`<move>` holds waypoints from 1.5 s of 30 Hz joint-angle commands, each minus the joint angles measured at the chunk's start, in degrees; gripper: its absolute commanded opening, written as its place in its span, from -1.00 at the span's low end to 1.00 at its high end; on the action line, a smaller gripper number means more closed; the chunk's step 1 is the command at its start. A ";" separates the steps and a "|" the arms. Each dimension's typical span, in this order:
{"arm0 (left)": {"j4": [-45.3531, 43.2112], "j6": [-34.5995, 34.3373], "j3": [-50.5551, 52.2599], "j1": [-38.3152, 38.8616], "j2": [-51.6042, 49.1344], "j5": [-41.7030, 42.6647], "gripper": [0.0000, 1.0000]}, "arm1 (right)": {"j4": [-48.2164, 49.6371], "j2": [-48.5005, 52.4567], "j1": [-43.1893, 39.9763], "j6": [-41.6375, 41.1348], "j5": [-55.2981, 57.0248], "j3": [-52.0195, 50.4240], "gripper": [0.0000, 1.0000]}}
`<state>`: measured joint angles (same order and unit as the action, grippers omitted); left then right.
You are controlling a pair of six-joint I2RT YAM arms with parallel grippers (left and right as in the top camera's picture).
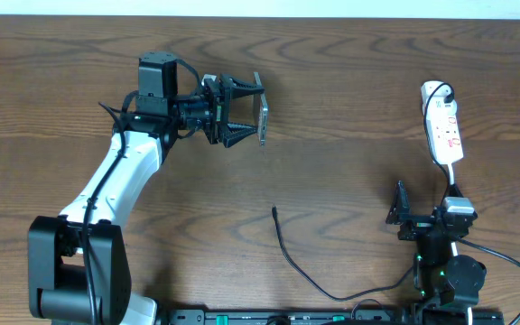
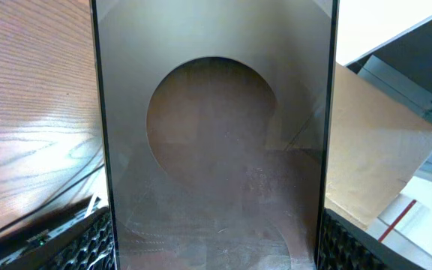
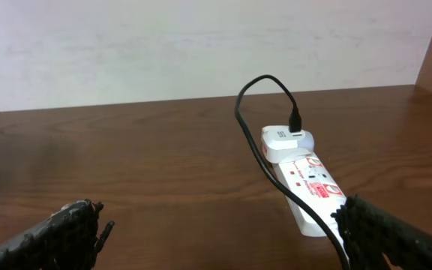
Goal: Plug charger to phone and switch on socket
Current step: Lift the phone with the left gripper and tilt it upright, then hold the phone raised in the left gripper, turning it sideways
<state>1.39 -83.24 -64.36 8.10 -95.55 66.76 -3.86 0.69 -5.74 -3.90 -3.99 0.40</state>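
My left gripper (image 1: pixel 242 111) is shut on the phone (image 1: pixel 263 120), holding it on edge above the table at the back left. In the left wrist view the phone's (image 2: pixel 216 150) glossy brownish face fills the space between both pads (image 2: pixel 88 247). The charger cable (image 1: pixel 296 266) lies on the table, its black plug tip (image 1: pixel 274 210) free at the centre. The white socket (image 1: pixel 444 126) lies at the far right, with a white adapter (image 3: pixel 285 142) and black cable (image 3: pixel 253 127) plugged into its far end. My right gripper (image 1: pixel 427 206) stands open just short of the socket (image 3: pixel 310 187), holding nothing.
The charger cable runs down along the socket's left side, past the right arm, and loops back along the front edge of the wooden table (image 1: pixel 350 81). A cardboard box (image 2: pixel 373 157) shows behind the phone in the left wrist view.
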 commanded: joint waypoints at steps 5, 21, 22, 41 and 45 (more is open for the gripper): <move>-0.63 -5.38 -1.84 -0.02 1.38 2.67 -0.86 | -0.24 -0.31 0.48 -0.55 0.46 -0.09 0.99; -0.61 -5.35 -1.84 -0.02 1.38 2.71 -0.86 | -0.24 -0.31 0.48 -0.55 0.46 -0.09 0.99; -0.61 -5.35 -1.84 -0.02 1.38 2.71 -0.86 | -0.24 -0.31 0.48 -0.55 0.46 -0.09 0.99; -0.61 -5.35 -1.84 -0.02 1.38 2.71 -0.86 | -0.24 -0.31 0.48 -0.55 0.46 -0.09 0.99; -0.61 -5.35 -1.84 -0.02 1.38 2.69 -0.86 | -0.24 -0.31 0.48 -0.55 0.46 -0.09 0.99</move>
<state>1.39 -88.53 -64.36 8.10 -95.55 67.20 -3.86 0.69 -5.74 -3.90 -3.99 0.40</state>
